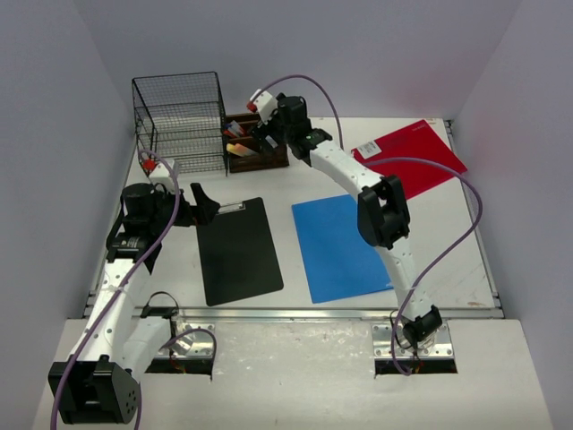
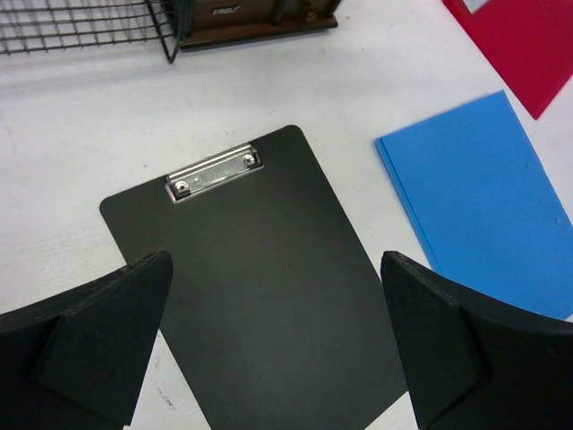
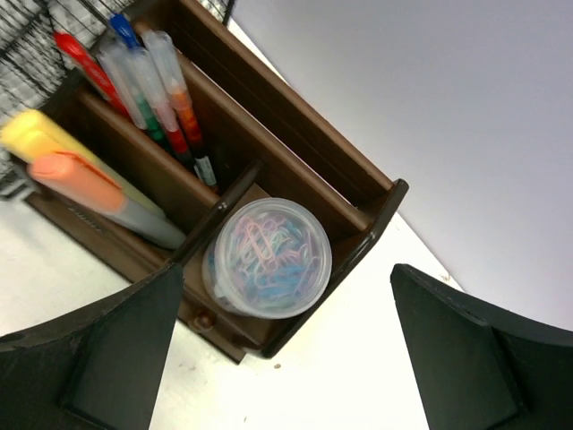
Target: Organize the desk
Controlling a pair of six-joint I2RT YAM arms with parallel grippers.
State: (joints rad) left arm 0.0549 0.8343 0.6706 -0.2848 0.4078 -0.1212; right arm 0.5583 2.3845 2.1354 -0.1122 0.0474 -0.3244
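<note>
**Desk** (image 1: 282, 190): white matte top with a silver rail (image 1: 295, 313) along its near edge. It lies below both grippers, and neither one touches it.

**Left gripper** (image 2: 277, 305): over the left half of the desk, above the upper part of a black clipboard (image 2: 260, 269). The fingers are spread wide with nothing between them. The clipboard lies flat, its metal clip (image 2: 215, 173) at the far end.

**Right gripper** (image 3: 286, 340): at the far side of the desk, above a brown wooden organizer (image 3: 295, 134). The fingers are spread wide, holding nothing and touching nothing. Directly beneath is a clear tub of coloured paper clips (image 3: 267, 258), seated in an end compartment.

**Other contents of the organizer:** yellow and orange highlighters (image 3: 81, 175) in the compartment beside the tub, and a bundle of marker pens (image 3: 148, 81) in another compartment.

**Other items on the desk:**
- Black wire rack (image 1: 182, 121), just left of the organizer.
- Blue folder (image 1: 345, 246), flat, right of the clipboard and apart from it.
- Red folder (image 1: 410, 157), at the far right.

**Obscured:**
- In the overhead view the right gripper's fingers merge with the dark organizer.
- The white label on the red folder is too small to read.
- In the left wrist view the rack, the organizer and the red folder are cut off at the frame edge.
- The left arm hides the desk's near left corner.
</note>
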